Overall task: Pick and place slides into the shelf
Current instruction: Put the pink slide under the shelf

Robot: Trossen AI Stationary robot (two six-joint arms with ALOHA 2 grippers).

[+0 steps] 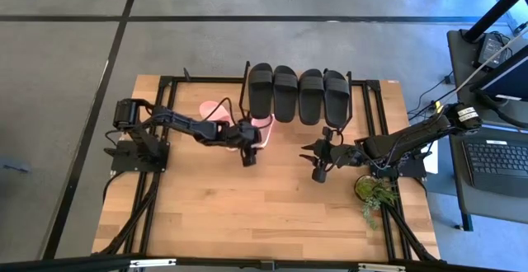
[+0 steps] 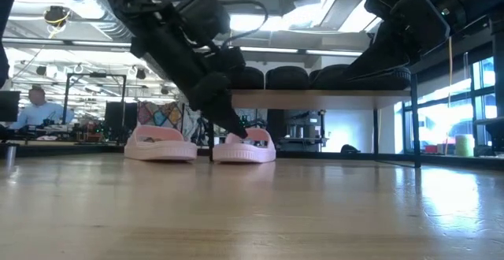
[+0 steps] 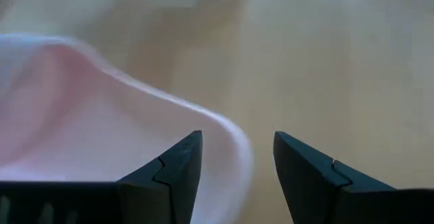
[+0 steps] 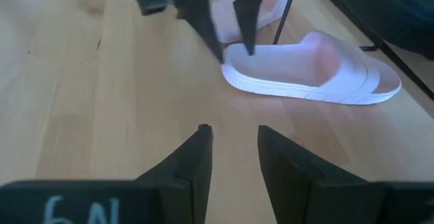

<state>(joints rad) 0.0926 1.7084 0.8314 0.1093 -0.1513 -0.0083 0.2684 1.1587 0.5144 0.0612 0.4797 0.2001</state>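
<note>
- A small green plant [image 1: 373, 194] stands near the right edge of the bench [image 1: 247, 214], in its front half.
- The right tool [image 1: 318, 161] waits low over the middle of the bench, right of centre. Its fingers [image 4: 196, 163] stand a little apart, and they hold nothing.
- The left tool [image 1: 248, 154] is at the heel end of one pink slide [image 4: 312, 68], left of centre. Its fingers [image 3: 178, 173] stand apart, with the heel rim of the slide between them. I cannot tell if they press on the rim.
- This pink slide lies flat on the bench, with its sole down, partly under the front edge of the shelf [image 2: 323, 97].
- The second pink slide [image 1: 214, 110] lies just beside it, more toward the left edge of the bench.
- The shelf stands at the far edge of the bench. Four black slides [image 1: 299, 93] lie side by side on its top board.
- In the room behind the bench, a person [image 2: 33, 109] sits at a desk.
</note>
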